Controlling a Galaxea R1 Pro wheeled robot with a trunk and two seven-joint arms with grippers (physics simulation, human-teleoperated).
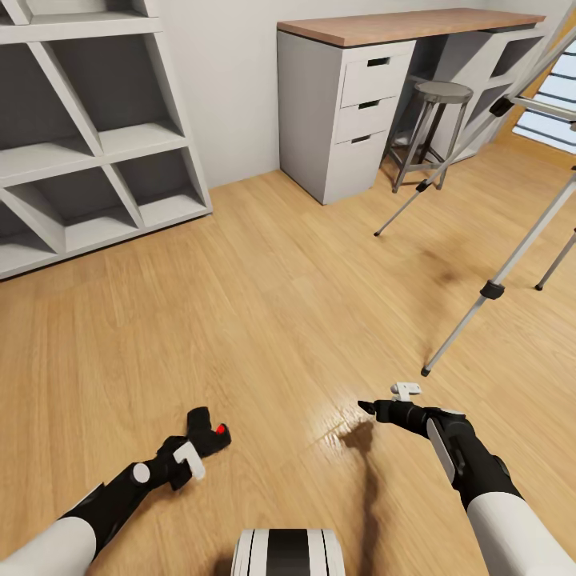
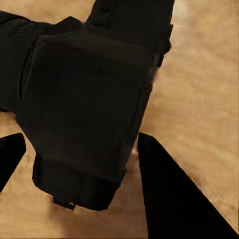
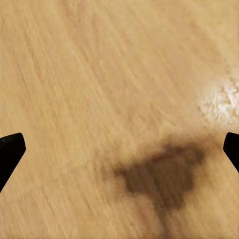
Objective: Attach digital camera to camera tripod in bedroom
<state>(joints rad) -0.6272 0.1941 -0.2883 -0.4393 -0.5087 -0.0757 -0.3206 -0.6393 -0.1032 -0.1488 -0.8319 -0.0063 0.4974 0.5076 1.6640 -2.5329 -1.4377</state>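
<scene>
- The white shelf unit (image 1: 96,144) stands at the far left against the pale wall, its compartments cut by slanted dividers into uneven, boxy cells with matte painted faces.
- The left gripper (image 1: 210,436) is low at the left, over the floor, its black fingers clamped on the digital camera (image 1: 206,432); the camera is a small, chunky matte-black block with a red round button showing on it.
- In the left wrist view the digital camera (image 2: 84,109) is a dark, blocky body between the two black fingers (image 2: 174,199), with wood grain behind it.
- The floor (image 1: 288,272) is light wood in long planks, smooth, with a glossy highlight near the right arm and soft shadows under both arms.
- The white desk (image 1: 352,112) in the middle distance has three flat drawers and a warm wooden top; a round grey metal stool (image 1: 436,120) sits in its knee space.
- The right gripper (image 1: 368,408) hovers over bare floor, holding nothing; in the right wrist view its dark fingertips (image 3: 10,149) sit at opposite edges, spread wide apart.
- The camera tripod (image 1: 512,256) stands at the right, well apart from the camera: slim silver tubular legs, black joints and black feet on the wood.
</scene>
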